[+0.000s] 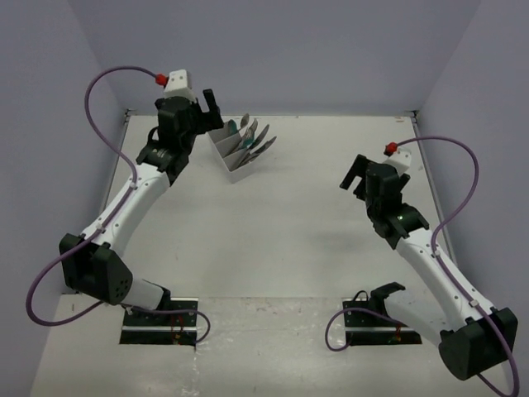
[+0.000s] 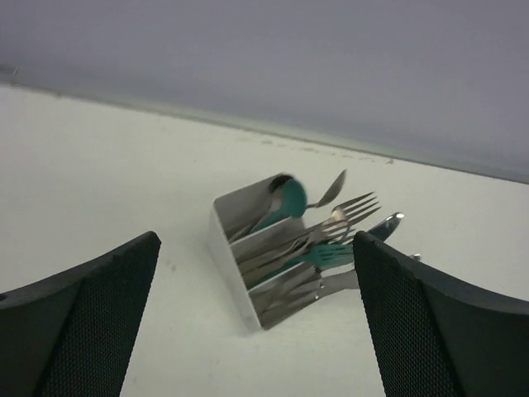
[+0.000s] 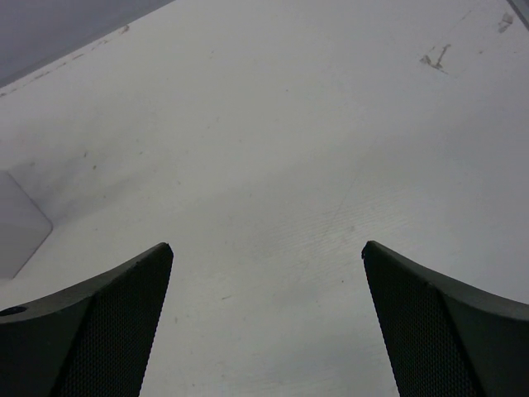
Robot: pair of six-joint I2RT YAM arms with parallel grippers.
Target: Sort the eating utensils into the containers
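left tool (image 2: pixel 258 241) spread | utensils (image 2: pixel 331 225) in organiser (image 2: pixel 234 269) (count unclear) | right tool (image 3: pixel 266 246) spread

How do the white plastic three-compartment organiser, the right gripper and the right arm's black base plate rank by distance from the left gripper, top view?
1. The white organiser, just right of the left gripper.
2. The right gripper, across the table.
3. The right arm's black base plate, near edge.

The white organiser (image 1: pixel 234 163) sits on the table (image 1: pixel 273 240), utensils (image 1: pixel 253 139) fanning out of it; the left gripper (image 1: pixel 212 106) hangs just beside it, the right gripper (image 1: pixel 355 174) well apart.
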